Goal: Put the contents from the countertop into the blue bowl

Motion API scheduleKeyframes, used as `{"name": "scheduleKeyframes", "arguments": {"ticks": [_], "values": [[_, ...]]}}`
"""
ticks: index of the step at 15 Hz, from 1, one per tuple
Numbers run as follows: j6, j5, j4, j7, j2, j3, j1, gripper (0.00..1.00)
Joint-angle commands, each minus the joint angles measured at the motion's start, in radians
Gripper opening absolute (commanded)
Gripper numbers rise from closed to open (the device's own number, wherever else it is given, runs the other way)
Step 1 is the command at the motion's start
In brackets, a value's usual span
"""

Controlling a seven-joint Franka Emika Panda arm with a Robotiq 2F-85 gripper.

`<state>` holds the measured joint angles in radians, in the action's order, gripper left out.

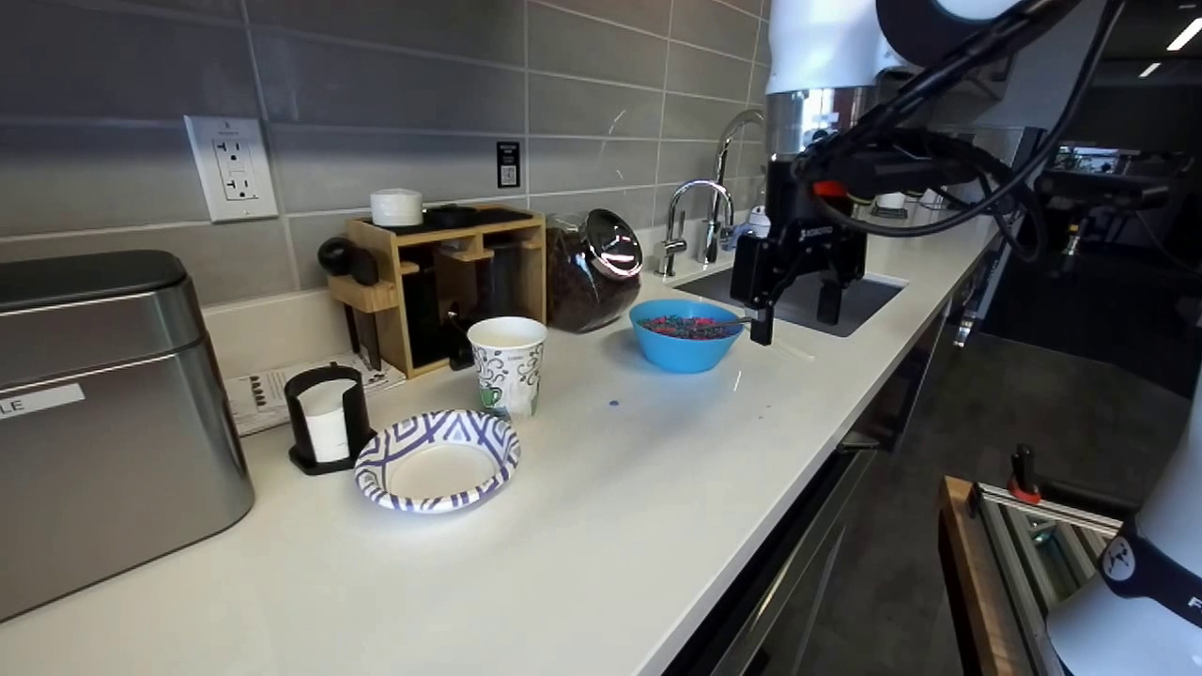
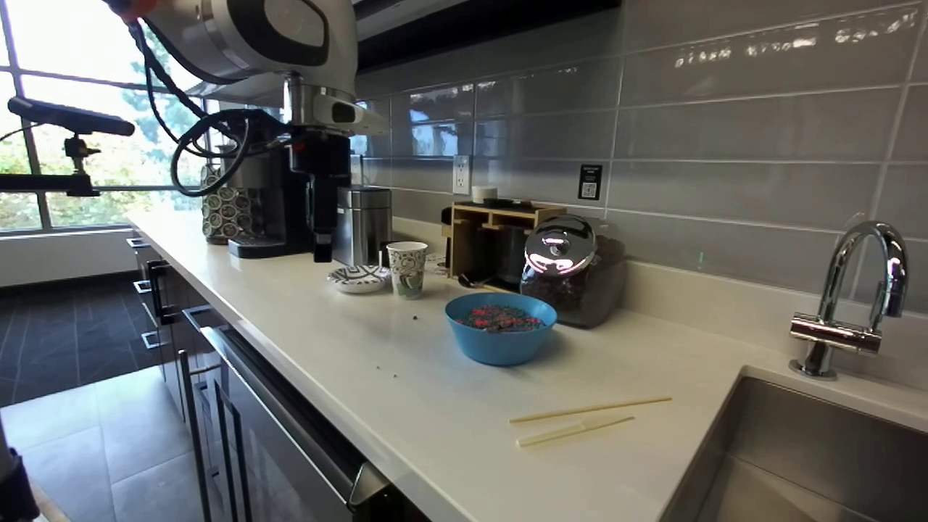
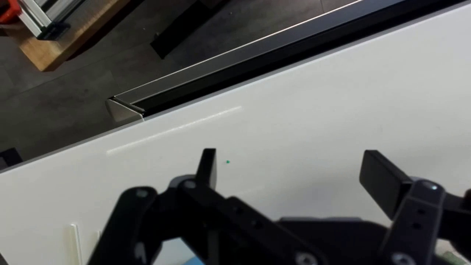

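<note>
The blue bowl point(image 1: 683, 353) stands upright on the off-white countertop point(image 1: 582, 535); it also shows in an exterior view point(image 2: 500, 344). Small red, green and dark bits point(image 2: 500, 317) lie in it. A blue bit point(image 1: 614, 403) and tiny dark bits point(image 2: 395, 375) lie loose on the countertop. My gripper point(image 1: 796, 319) is open and empty above the countertop, on the front-edge side of the bowl. In the wrist view the gripper point(image 3: 289, 162) has its fingers wide apart; a green bit point(image 3: 227, 162) lies below near the left finger. Only a sliver of the bowl point(image 3: 194, 261) shows there.
A patterned bowl point(image 1: 441, 469), a paper cup point(image 1: 508, 371), a jar point(image 1: 592, 272) and a wooden organizer point(image 1: 470, 282) stand along the wall side. Two thin pale sticks point(image 2: 591, 409) lie between the blue bowl and the sink point(image 2: 819, 449). A steel bin point(image 1: 113, 441) stands farther along.
</note>
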<state>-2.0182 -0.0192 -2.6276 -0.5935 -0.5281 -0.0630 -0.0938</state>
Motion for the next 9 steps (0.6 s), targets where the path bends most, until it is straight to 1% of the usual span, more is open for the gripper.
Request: {"name": "scheduleKeyframes", "arguments": {"ticks": [1,5,7,9], "values": [[0.000,0.005,-0.006,0.004,-0.004,-0.010,-0.015,1.00],[0.000,0.006,-0.008,-0.003,-0.010,-0.011,-0.015,1.00],[-0.062,-0.021,-0.019,-0.031,-0.009,-0.022,-0.032,1.00],[-0.122,-0.033,-0.039,-0.035,-0.007,-0.012,-0.055,1.00]]}}
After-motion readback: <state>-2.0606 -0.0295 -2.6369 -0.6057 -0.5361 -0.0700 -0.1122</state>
